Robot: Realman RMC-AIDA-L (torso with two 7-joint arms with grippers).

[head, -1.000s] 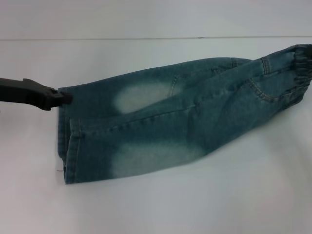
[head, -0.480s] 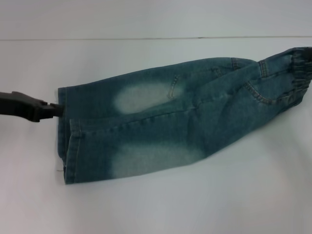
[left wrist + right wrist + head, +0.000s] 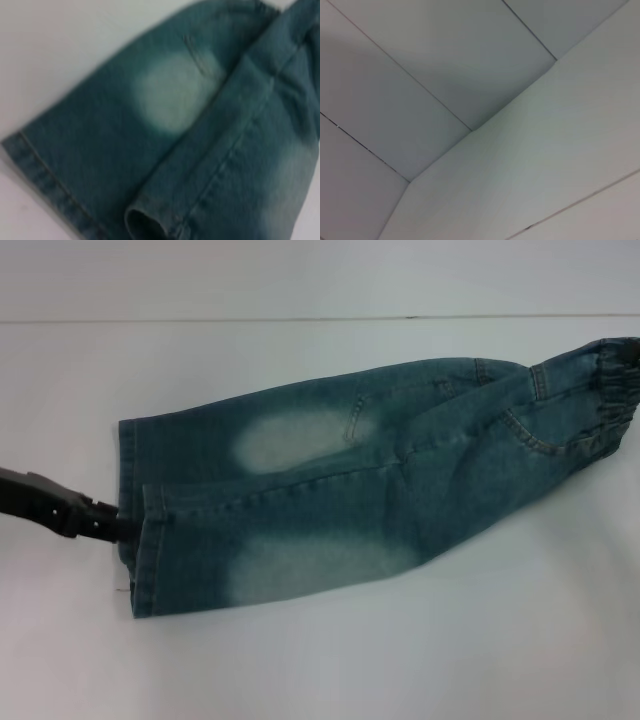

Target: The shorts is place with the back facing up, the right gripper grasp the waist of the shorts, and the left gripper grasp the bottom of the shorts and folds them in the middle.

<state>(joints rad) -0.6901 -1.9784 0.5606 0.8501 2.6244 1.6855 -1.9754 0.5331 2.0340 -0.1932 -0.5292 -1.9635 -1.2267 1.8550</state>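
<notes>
White table [image 3: 320, 660], shorts [image 3: 380, 490] lying mid-frame. My left gripper [image 3: 118, 528] tip is at the leg hems [image 3: 140, 540] at lower left; can't tell if its fingers have cloth. Right gripper just in view at the waist. Risk: pinching one layer only, fold skews.

The shorts [image 3: 370, 480] lie partly on the table [image 3: 300, 670], stretched crosswise; the waist of the shorts [image 3: 615, 390] is held up by the right gripper at the far right, the bottom of the shorts [image 3: 140, 525] at the left; one leg lies behind, the other in front, partly over it; the left gripper [image 3: 118, 528] comes in from the left edge — its tip at the hems.
</notes>
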